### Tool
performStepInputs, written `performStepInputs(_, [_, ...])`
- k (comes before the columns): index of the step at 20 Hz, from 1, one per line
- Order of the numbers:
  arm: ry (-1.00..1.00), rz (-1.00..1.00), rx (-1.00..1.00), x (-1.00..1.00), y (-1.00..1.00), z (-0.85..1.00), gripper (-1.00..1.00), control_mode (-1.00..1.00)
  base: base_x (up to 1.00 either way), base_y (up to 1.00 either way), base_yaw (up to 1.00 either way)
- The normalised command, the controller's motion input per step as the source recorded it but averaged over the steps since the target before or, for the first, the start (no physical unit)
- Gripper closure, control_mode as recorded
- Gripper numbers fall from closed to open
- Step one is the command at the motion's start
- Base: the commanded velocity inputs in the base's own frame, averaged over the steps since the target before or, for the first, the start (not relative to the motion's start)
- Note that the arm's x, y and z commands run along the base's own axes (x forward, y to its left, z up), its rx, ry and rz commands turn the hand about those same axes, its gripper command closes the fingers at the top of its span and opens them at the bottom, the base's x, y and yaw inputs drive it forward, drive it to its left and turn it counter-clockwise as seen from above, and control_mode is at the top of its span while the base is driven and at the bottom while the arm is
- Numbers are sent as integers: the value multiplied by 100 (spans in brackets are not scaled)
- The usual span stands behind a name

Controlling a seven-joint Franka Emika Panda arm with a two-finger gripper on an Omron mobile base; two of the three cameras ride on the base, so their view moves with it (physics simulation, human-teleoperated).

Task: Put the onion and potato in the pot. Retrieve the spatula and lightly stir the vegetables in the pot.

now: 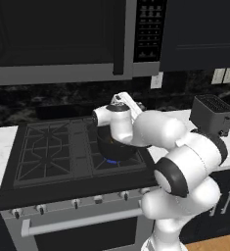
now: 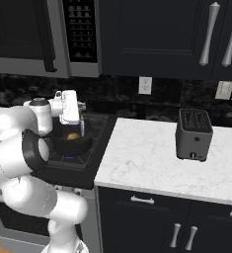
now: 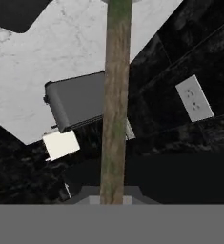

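The black pot (image 2: 74,144) sits on the stove's front right burner over a blue flame, with a yellowish vegetable (image 2: 74,135) inside it. In the left base view the pot (image 1: 117,148) is mostly hidden behind my arm. My gripper (image 2: 74,109) hovers just above the pot's far side, its white hand tipped toward the counter on the right. In the hand view a long brown wooden spatula handle (image 3: 116,95) runs up from the gripper (image 3: 112,194), which is shut on it. The spatula's blade is out of sight.
The black stove (image 1: 53,147) has bare grates on its left half. A boxy dark toaster (image 2: 193,134) stands on the white marble counter (image 2: 147,163) to the right. A microwave (image 1: 62,39) hangs above the stove, and a wall outlet (image 2: 145,85) is behind.
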Motion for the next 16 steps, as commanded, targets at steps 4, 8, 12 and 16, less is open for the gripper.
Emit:
performStepInputs(4, [3, 8, -25, 97, 62, 0, 100, -100, 0, 0, 0])
performStepInputs(8, [8, 11, -20, 83, 75, 0, 100, -100, 0, 0, 0])
performStepInputs(12, [-4, 4, -18, -17, 68, 0, 100, -100, 0, 0, 0])
performStepInputs(16, [-16, 0, -13, -72, 35, 5, 100, -100, 0, 0, 0])
